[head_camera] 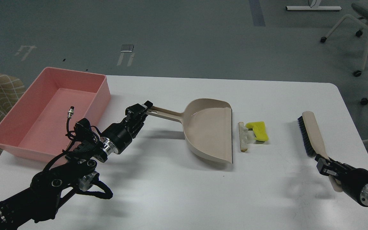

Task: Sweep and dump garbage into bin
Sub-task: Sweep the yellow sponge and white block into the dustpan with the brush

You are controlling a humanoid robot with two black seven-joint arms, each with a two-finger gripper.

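Pink plastic bin [75, 83] stands at the far left of the white bench [177, 191], near its left edge. Beige dustpan [208, 129] lies in the middle of the bench, its open mouth facing right and its long handle pointing left. The left gripper [138, 114] is clenched on the end of this handle. Just beside the mouth of the dustpan lies the garbage: a whitish-tan strip [242, 137], and to its right, touching it, a bright yellow chunk [258, 130]. Well apart on the right is a beige brush [311, 132] with black bristles that face left. The right gripper [326, 166] is grasping the brush handle close to the bristles
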